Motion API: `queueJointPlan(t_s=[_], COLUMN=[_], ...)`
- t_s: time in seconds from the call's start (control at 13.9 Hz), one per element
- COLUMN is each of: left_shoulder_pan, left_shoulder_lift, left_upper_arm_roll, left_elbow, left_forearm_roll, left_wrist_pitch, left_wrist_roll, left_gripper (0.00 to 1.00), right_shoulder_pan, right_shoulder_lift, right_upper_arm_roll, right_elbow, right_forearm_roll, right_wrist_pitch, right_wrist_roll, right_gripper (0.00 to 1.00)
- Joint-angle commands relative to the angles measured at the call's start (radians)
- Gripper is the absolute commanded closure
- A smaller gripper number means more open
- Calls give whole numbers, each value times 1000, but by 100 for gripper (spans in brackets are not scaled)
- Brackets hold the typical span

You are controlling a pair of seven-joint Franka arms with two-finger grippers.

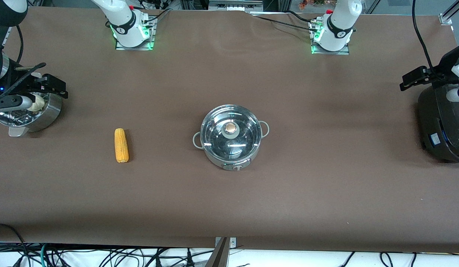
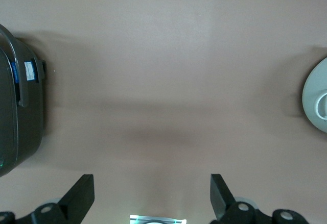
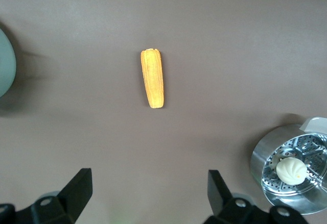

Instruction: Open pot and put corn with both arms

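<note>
Pot (image 1: pixel 231 136), lid on, mid-table; corn (image 1: pixel 121 145) lying beside it toward the right arm's end; right gripper (image 3: pixel 148 196) and left gripper (image 2: pixel 152 196) both spread wide, each above bare table, presumably awaiting first grasps.

Bare brown table (image 1: pixel 229 200) all around the lidded pot (image 1: pixel 231 135) and the corn (image 1: pixel 121 145), well apart, steamer bowl (image 1: pixel 33 113) at the right arm's end, black cooker (image 1: pixel 442 126) at the left arm's end, both grippers wide open over bare cloth

Front camera high, facing both arm bases, whole table; both wrist cameras look straight down from height; right wrist shares corn (image 3: pixel 153 78) with front.
</note>
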Motion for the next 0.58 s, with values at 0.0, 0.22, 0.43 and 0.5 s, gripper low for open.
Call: queueJointPlan(t_s=[0.0, 0.22, 0.43, 0.5], left_shoulder_pan=[11, 11, 13, 13], left_shoulder_lift=[-5, -5, -5, -5], left_upper_arm_roll=[-14, -14, -12, -12], left_elbow=[11, 11, 11, 10], left_forearm_roll=[28, 26, 26, 26], left_wrist_pitch=[-9, -9, -9, -9], left_wrist_roll=[20, 20, 20, 20], left_gripper=[0, 0, 0, 0], right_shoulder_pan=[-1, -1, -1, -1], right_shoulder_lift=[7, 15, 15, 15], right_upper_arm_roll=[2, 2, 2, 2], right_elbow=[18, 20, 18, 18], right_forearm_roll=[10, 7, 8, 8], right_wrist_pitch=[-2, -2, -2, -2], right_wrist_roll=[0, -5, -6, -6], right_gripper=[0, 0, 0, 0])
